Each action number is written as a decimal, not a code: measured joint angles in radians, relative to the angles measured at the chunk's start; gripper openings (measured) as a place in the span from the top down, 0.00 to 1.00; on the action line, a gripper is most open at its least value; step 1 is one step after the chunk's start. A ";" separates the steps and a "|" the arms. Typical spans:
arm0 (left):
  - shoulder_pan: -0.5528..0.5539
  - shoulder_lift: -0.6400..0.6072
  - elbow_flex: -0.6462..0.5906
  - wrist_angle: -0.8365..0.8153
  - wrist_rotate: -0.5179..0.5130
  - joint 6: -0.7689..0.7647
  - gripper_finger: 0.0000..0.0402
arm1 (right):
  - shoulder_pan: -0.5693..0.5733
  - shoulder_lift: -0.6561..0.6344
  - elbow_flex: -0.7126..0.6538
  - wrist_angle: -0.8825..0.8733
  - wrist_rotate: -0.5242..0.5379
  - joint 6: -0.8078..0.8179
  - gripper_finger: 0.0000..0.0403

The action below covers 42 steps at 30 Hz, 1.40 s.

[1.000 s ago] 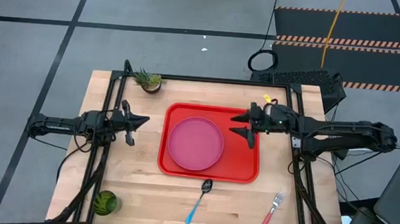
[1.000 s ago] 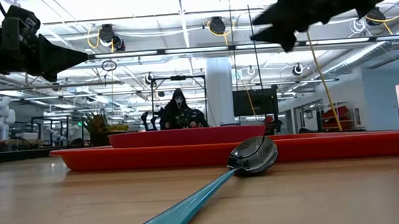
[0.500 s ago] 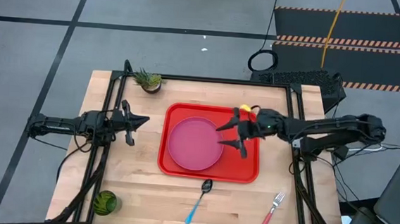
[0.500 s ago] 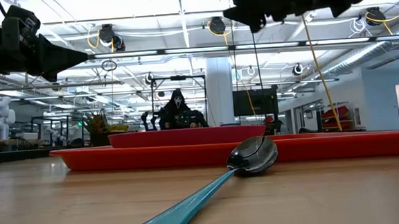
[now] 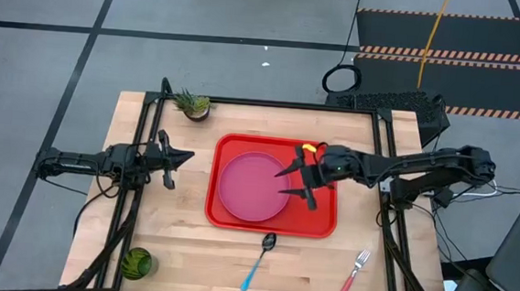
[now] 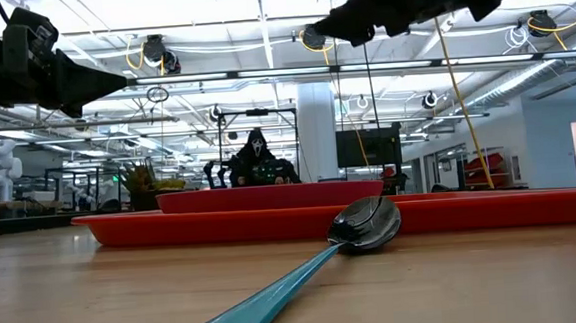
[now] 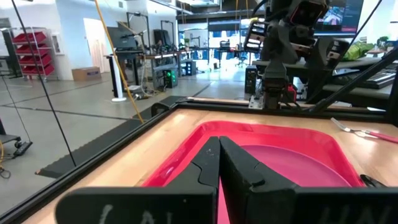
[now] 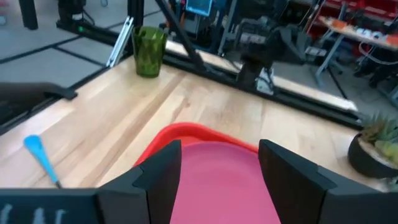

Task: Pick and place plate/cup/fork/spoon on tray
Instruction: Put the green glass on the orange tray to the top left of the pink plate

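A: Left side of the worktop?
B: Showed pale wooden boards in a black frame. Carried the left gripper, pincers pressed together, near the left edge, above the wood. Kept the cup at the front-left corner, the potted plant toward the back-left.

A: Middle?
B: Held the tray at the centre, the plate lying inside it toward its left side. Had the right gripper hanging over the plate's right rim, fingers spread apart, nothing between them.

A: Front edge?
B: Kept the spoon just off the tray's front rim, the fork toward the front-right corner.

A: Beyond?
B: Grey floor, ceiling lamps, shelving.
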 joint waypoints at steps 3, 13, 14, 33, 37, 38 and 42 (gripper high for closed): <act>0.000 0.000 0.000 0.000 0.000 0.000 0.99 | 0.000 0.000 0.000 -0.043 0.000 0.000 0.48; 0.000 0.000 0.000 0.018 0.000 -0.029 0.99 | -0.001 0.000 -0.044 -0.046 0.116 0.007 0.48; 0.000 0.000 0.000 0.033 0.000 -0.047 0.99 | -0.003 0.000 -0.053 -0.015 0.157 0.008 0.48; -0.001 0.001 0.024 0.115 0.070 -0.333 0.96 | -0.100 -0.001 -0.122 0.311 0.290 0.007 0.48; -0.009 0.073 0.209 -0.213 0.111 -0.367 0.92 | -0.100 -0.001 -0.123 0.255 0.289 0.005 0.48; -0.015 0.114 0.272 -0.320 0.115 -0.369 0.90 | -0.099 -0.001 -0.123 0.247 0.289 0.006 0.48; -0.050 0.316 0.525 -0.607 0.147 -0.336 0.83 | -0.099 0.000 -0.123 0.217 0.290 0.014 0.48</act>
